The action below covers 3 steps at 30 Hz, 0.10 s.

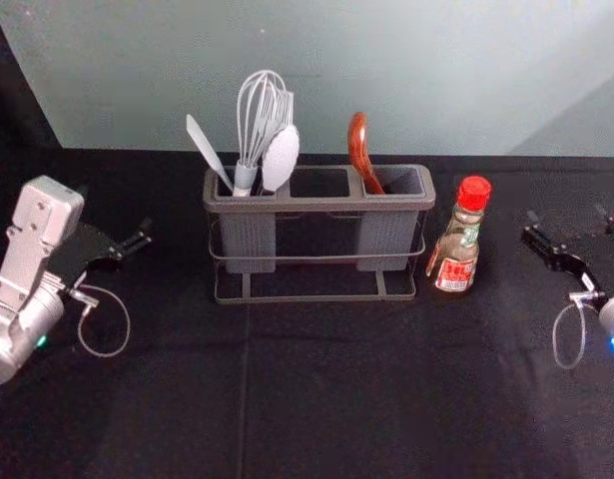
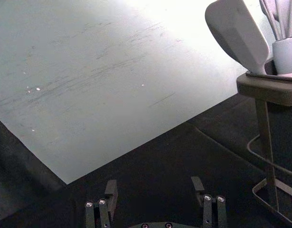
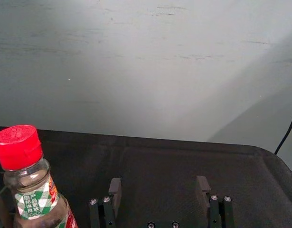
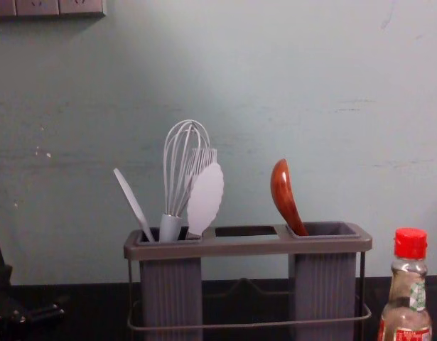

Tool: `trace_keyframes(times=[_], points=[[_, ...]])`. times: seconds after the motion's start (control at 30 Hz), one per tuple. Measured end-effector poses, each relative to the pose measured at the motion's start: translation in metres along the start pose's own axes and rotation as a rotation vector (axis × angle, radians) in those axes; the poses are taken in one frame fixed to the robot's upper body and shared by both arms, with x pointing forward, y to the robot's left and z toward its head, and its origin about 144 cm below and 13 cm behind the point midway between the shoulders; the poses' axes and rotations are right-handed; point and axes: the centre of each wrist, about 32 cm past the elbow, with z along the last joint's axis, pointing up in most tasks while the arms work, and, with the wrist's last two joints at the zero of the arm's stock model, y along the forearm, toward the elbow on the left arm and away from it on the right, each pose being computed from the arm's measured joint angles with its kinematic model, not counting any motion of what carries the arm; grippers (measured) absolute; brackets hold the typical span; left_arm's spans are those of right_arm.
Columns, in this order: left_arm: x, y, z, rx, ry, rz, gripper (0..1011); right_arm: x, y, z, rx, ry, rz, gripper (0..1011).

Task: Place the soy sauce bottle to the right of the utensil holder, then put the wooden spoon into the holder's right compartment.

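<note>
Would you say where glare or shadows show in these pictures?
Head view: slanting shadow across the wall, right side; left wrist view: pale glare on that wall; right wrist view: another slanting shadow there; chest view: shadow beneath the socket panel.

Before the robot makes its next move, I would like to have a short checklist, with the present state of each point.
1. Soy sauce bottle upright, to the right of the utensil holder: ok.
2. Wooden spoon in the right compartment: ok, its bowl end is up.
3. Left gripper open and empty, out to the left of the holder: ok.
4. Right gripper open and empty, out to the right of the bottle: ok.
5. Whisk in the left compartment: ok.
6. Red cap screwed tight: cannot tell; it is on, but tightness does not show.
</note>
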Motion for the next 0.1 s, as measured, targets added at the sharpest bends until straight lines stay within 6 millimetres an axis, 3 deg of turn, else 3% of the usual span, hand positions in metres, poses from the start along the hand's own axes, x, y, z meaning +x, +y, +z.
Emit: trace_keyframes(times=[0.1], points=[[0.0000, 0.0000, 0.0000, 0.000, 0.000, 0.000, 1011, 0.0000, 0.0000, 0.0000, 0.000, 0.000, 0.000, 1003]])
